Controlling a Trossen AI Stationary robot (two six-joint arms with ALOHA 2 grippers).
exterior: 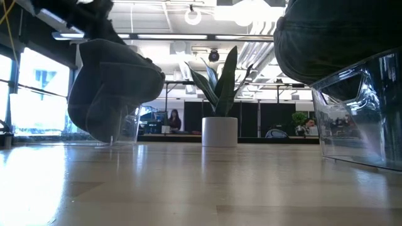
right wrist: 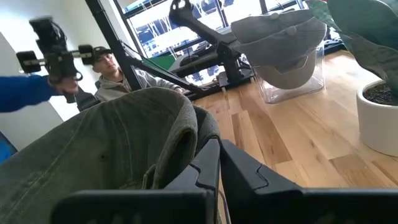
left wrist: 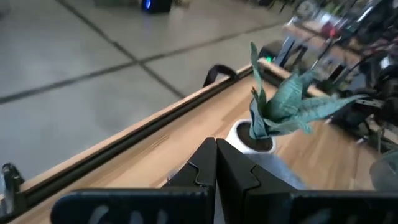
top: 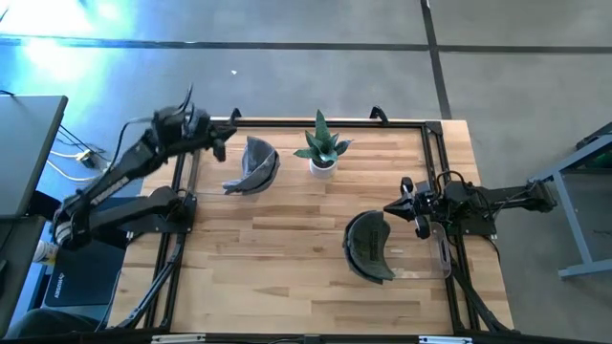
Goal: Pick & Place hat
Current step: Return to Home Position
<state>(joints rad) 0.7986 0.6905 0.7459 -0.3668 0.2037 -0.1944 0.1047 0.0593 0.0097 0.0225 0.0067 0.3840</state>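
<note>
While I watch from above, the left gripper (top: 223,148) hangs at the upper left of the wooden table (top: 287,239), just left of the gray cap (top: 256,162); its wrist camera shows its fingers pressed together on nothing. The gray cap sits in the left transparent bin (exterior: 129,125), left of the potted plant (top: 322,151); the dark cap (top: 368,247) lies in the right transparent bin (exterior: 358,107) at the lower right. The right gripper (top: 392,207) hovers just above and right of the dark cap, fingers together and empty; a person (right wrist: 106,68) shows beyond the table in its wrist view.
</note>
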